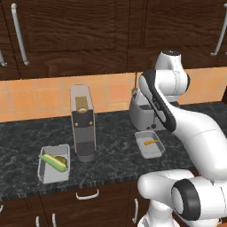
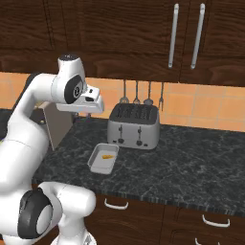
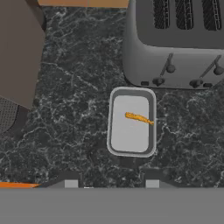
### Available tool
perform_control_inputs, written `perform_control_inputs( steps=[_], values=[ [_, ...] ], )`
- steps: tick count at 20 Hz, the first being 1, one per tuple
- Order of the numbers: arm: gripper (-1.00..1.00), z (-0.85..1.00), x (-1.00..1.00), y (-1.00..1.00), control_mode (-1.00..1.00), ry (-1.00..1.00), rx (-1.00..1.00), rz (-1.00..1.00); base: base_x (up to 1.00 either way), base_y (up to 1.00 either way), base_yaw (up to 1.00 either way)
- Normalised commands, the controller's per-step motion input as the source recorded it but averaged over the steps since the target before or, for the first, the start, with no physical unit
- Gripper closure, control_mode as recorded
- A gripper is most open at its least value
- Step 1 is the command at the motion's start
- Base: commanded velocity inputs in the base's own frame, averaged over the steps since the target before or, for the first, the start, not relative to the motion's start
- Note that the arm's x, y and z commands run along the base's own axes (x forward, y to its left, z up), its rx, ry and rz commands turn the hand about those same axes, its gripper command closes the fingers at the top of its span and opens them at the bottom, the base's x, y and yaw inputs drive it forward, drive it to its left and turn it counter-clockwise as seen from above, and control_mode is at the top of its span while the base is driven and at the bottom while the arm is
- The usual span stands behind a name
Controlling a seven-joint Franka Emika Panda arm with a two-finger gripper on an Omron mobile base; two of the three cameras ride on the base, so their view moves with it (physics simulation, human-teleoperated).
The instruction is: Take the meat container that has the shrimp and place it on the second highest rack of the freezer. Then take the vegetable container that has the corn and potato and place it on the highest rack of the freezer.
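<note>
From the hand camera I look straight down on the counter [image 3: 65, 131], and my gripper [image 3: 108, 183] hangs well above it with its two dark fingertips [image 3: 70, 181] set wide apart and nothing between them. The meat container [image 3: 131, 122] lies directly below and just ahead of the gripper, flat on the dark marbled stone, a shallow grey tray with its long side running away from me. The shrimp [image 3: 139, 117] rests inside it, a thin orange curl toward the far right part of the tray floor. Beyond the tray, further ahead of the gripper, stands the silver toaster [image 3: 175, 43], close to the tray's far end but not touching it. Off to the gripper's left stands a tall grey coffee machine [image 1: 83, 124]. In the left base view I see the vegetable container [image 1: 53, 164] well to the left of the gripper, past the coffee machine, near the counter's front edge, with the corn [image 1: 53, 162] lying slantwise in it and the potato [image 1: 61, 159] tucked beside the cob. In the right base view the hand sits high over the tray [image 2: 103, 158], well clear of it.
</note>
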Motion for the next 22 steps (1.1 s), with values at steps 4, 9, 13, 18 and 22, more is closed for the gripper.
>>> perform_control_inputs(
  steps=[4, 9, 13, 18, 22],
  values=[
    [-1.00, -0.03, -0.36, 0.00, -1.00, -0.02, 0.00, -0.03, 0.00, 0.00, 0.00],
    [-1.00, -0.40, -0.49, -0.13, -1.00, 0.01, 0.05, -0.26, 0.00, 0.00, 0.00],
    [-1.00, -0.71, -0.26, -0.23, -1.00, 0.01, 0.10, -0.32, 0.00, 0.00, 0.00],
    [-1.00, -0.62, -0.07, -0.45, -1.00, 0.01, 0.07, -0.33, 0.00, 0.00, 0.00],
    [-1.00, -0.63, 0.00, -0.41, -1.00, 0.04, 0.07, -0.27, 0.00, 0.00, 0.00]
  ],
)
